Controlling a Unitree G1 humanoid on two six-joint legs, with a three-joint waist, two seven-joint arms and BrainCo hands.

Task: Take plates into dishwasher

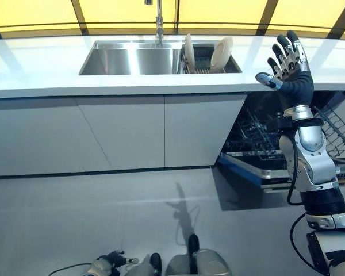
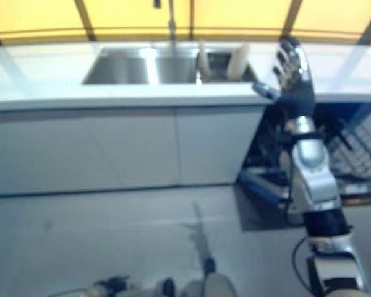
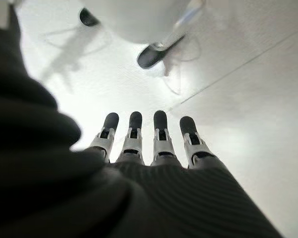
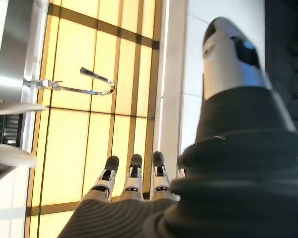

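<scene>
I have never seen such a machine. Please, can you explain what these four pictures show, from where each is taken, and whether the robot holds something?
It is a humanoid robot in a kitchen. Two pictures come from cameras in its head, looking down; two come from cameras on its wrists. The right hand is raised, open and empty, near the counter. The left hand hangs low over the floor, fingers straight, also empty. In the sink, two plates stand in a rack. Below on the right, the dishwasher is open with its racks pulled out. Nothing is held yet.

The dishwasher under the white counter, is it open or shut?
Open. The dishwasher shows its dark inside with a wire rack pulled out, behind the raised right hand.
</scene>
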